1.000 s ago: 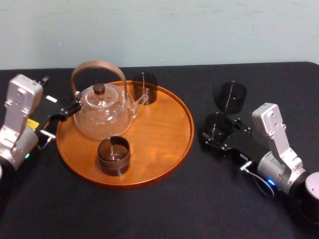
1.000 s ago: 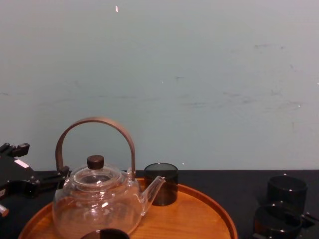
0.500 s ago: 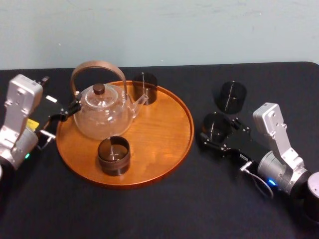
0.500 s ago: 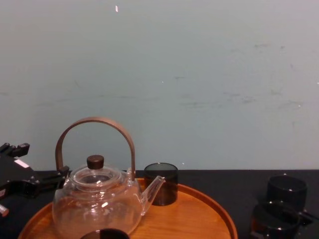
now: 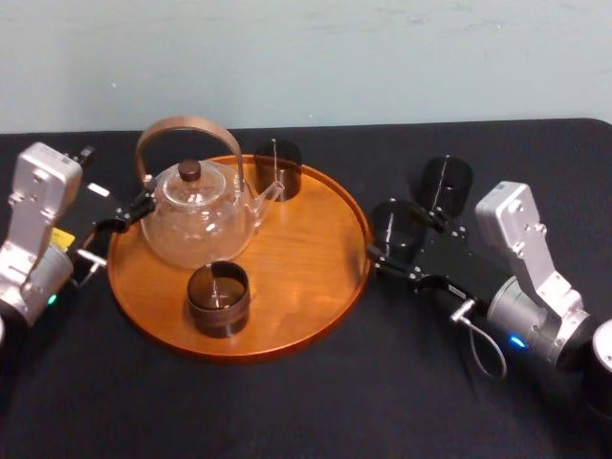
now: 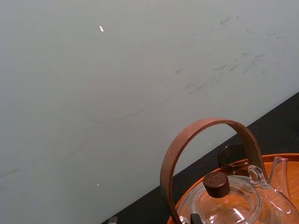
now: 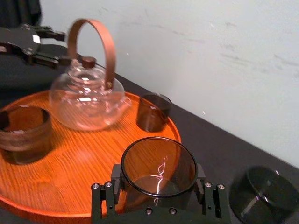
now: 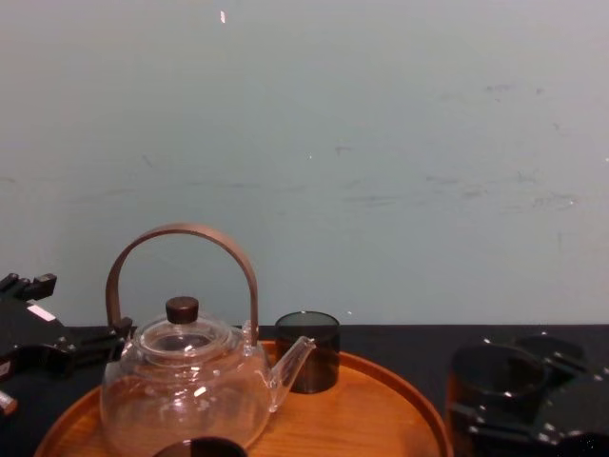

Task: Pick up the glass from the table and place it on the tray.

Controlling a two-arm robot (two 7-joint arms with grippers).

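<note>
A: Where was the glass [image 5: 395,225] at that moment?

B: In the right gripper [image 7: 158,186]. Its fingers [image 7: 115,179] were closed on the glass, one on each flank. The glass stood upright and empty, just beside the right rim of the tray [image 5: 316,277] — over the table [image 5: 316,402], not over the wood. Whether its base touched the black top could not be told.

A: And what did the tray carry?

B: A clear teapot [image 5: 196,222] with a brown bow handle stood on the left half. The front glass [image 5: 218,298], dark and squat, stood before it near the front rim. The back glass [image 5: 277,167] stood at the far rim by the spout.

A: Was anything else on the table?

B: A spare glass [image 5: 445,184], dark as well, stood just behind the held one.

A: And the other arm?

B: The left gripper [image 5: 120,218] hung at the tray's left rim, just beside the foot of the teapot's handle. Its fingers were spread apart with nothing between them — whether a tip touched the handle could not be told.
</note>
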